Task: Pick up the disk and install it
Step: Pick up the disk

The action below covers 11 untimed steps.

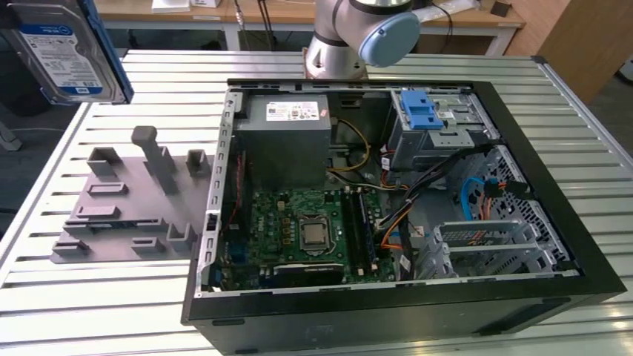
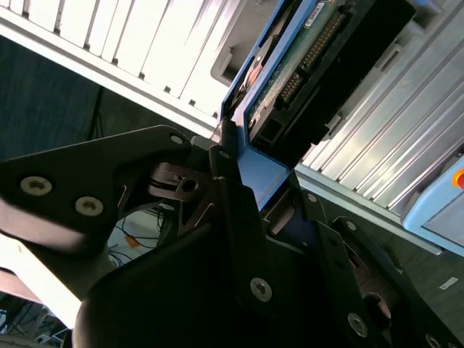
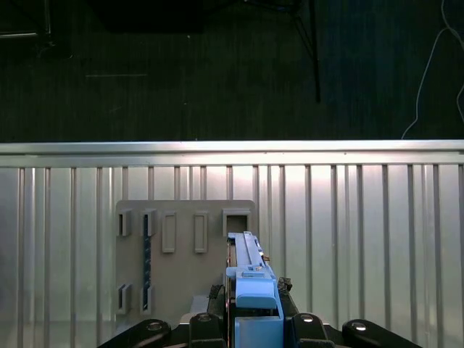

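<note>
Black claw [image 3: 251, 319] pinches the disk [image 3: 246, 264] edge-up in the air over the grey fixture plate [image 3: 185, 283] on the bench [image 3: 362, 232], at the exterior view's left of the open computer case [image 1: 396, 311]. Likely stiff, dense, shock-sensitive; grip firm metal, not circuitry.

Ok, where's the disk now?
The disk is held in the jaws, raised at the exterior view's upper left, above the grey holder plate beside the open computer case.

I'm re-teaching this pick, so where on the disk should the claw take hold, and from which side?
Across its two broad flat faces, at the connector end, coming in edge-on from there. The disk is thin and flat, so those faces give parallel surfaces. The claw is shut on it that way now.
</note>
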### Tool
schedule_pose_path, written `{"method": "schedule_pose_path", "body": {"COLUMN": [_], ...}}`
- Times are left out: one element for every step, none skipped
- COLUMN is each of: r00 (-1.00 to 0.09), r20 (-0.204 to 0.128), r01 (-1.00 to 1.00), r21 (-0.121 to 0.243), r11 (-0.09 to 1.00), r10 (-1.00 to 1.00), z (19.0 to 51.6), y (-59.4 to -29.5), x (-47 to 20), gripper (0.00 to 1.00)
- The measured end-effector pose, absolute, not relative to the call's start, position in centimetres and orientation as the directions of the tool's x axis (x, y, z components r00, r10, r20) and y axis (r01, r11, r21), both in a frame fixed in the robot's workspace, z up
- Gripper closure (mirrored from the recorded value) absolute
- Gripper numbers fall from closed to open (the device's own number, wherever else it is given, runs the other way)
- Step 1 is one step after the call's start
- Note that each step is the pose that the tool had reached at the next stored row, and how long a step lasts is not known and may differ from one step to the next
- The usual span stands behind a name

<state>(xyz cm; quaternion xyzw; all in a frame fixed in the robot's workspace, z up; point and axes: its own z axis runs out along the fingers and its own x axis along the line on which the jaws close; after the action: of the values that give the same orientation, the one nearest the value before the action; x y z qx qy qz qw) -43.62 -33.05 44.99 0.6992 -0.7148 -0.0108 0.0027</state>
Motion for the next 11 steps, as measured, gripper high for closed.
{"method": "schedule_pose_path", "body": {"r00": [-0.022, -0.022, -0.022, -0.022, -0.022, -0.022, -0.022, -0.022, -0.022, -0.022, -0.022], "r20": [-0.011, -0.011, -0.011, -0.011, -0.011, -0.012, -0.012, -0.012, -0.012, -0.012, -0.012], "r01": [-1.000, -1.000, -1.000, -1.000, -1.000, -1.000, -1.000, -1.000, -1.000, -1.000, -1.000], "r21": [0.019, 0.019, 0.019, 0.019, 0.019, 0.019, 0.019, 0.019, 0.019, 0.019, 0.019], "r11": [0.022, 0.022, 0.022, 0.022, 0.022, 0.022, 0.022, 0.022, 0.022, 0.022, 0.022], "r10": [-1.000, -1.000, -1.000, -1.000, -1.000, -1.000, -1.000, -1.000, -1.000, -1.000, -1.000], "z": [45.03, 45.07, 45.11, 45.15, 45.17, 45.20, 45.23, 45.26, 45.28, 45.31, 45.33], "y": [-33.06, -33.05, -33.05, -33.05, -33.05, -33.05, -33.05, -33.05, -33.05, -33.05, -33.05], "x": [-43.62, -43.62, -43.62, -43.62, -43.62, -43.62, -43.62, -43.62, -43.62, -43.62, -43.62], "gripper": [0.63, 0.63, 0.63, 0.63, 0.63, 0.63, 0.63, 0.63, 0.63, 0.63, 0.63]}}
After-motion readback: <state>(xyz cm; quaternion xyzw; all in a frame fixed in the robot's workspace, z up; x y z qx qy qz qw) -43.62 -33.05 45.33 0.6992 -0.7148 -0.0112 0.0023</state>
